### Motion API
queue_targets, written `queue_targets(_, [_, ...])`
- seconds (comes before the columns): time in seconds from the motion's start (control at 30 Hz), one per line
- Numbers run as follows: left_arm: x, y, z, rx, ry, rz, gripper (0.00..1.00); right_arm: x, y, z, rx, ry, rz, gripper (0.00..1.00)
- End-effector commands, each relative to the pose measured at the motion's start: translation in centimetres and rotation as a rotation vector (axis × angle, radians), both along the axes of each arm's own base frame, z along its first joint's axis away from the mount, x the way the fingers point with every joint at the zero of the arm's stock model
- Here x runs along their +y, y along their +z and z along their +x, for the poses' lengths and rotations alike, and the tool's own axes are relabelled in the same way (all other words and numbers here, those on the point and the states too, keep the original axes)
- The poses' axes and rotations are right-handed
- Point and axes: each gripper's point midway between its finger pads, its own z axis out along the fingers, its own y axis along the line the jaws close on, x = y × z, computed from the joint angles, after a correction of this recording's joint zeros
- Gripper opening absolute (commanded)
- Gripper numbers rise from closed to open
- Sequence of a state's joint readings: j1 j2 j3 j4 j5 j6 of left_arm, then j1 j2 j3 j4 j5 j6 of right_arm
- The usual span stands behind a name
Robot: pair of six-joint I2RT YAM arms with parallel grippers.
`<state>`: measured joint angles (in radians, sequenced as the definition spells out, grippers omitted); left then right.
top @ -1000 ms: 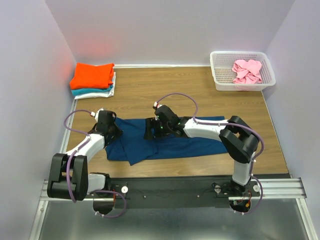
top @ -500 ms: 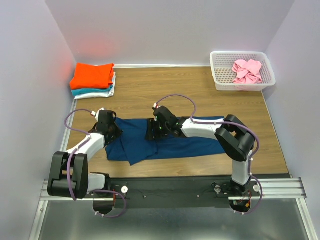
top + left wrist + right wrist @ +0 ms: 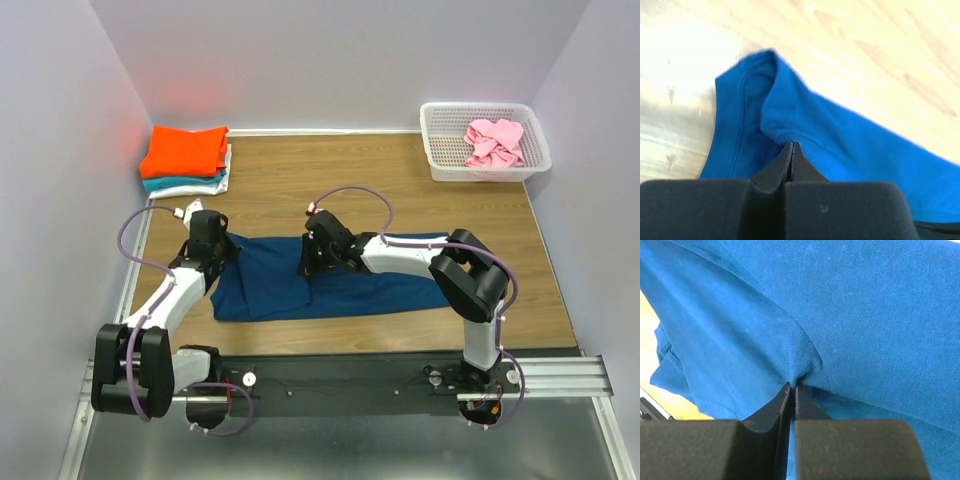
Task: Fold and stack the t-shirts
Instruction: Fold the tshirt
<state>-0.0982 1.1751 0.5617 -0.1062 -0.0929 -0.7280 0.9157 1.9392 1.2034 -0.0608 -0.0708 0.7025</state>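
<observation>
I am working over the wooden bench (image 3: 400,190). The dark blue t-shirt (image 3: 370,285) is lying spread lengthwise across the near half of it, between my two arms, partly folded.

I am pinching this t-shirt at two places. My left gripper (image 3: 791,146) is closed on a ridge of cloth near the hemmed left end. My right gripper (image 3: 791,386) is clamped, jaws almost touching, on a small pucker of cloth at the edge of the folded-over flap.

Hazards, as I judge them:
- Both pinches are taking only a thin bite of soft cotton. A fast lift could pull the cloth free.
- I cannot tell how many layers each pinch is holding. A single layer would drag open instead of carrying the fold.
- Unequal travel of the two arms would be skewing the fold line and bunching the cloth.

The white lattice basket (image 3: 440,160) is sitting at the far right corner, well apart from my arms. It is holding one crumpled pink t-shirt (image 3: 494,142).

The folded stack (image 3: 185,155) is resting at the far left corner: orange on top, teal beneath, white lowest.
</observation>
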Motion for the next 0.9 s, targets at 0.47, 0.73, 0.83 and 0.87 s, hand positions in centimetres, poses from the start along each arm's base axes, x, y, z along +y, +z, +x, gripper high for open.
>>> queue_targets(0.47, [3.7, -3.2, 0.8, 0.164, 0.130, 0.124, 0.00, -1.0, 0.2, 1.1, -0.047, -0.068, -0.070, 0.34])
queue_targets(0.73, [4.2, 0.3, 2.1, 0.099, 0.154, 0.107, 0.66, -4.3, 3.0, 1.7, -0.126, -0.161, -0.132, 0.65])
queue_targets(0.83, [4.2, 2.1, 2.5, 0.059, 0.158, 0.100, 0.86, -5.5, 3.8, 1.3, -0.133, -0.174, -0.145, 0.89])
queue_targets(0.87, [4.1, 3.1, 2.6, 0.036, 0.156, 0.098, 0.91, -6.3, 4.7, 1.3, -0.145, -0.193, -0.151, 1.00])
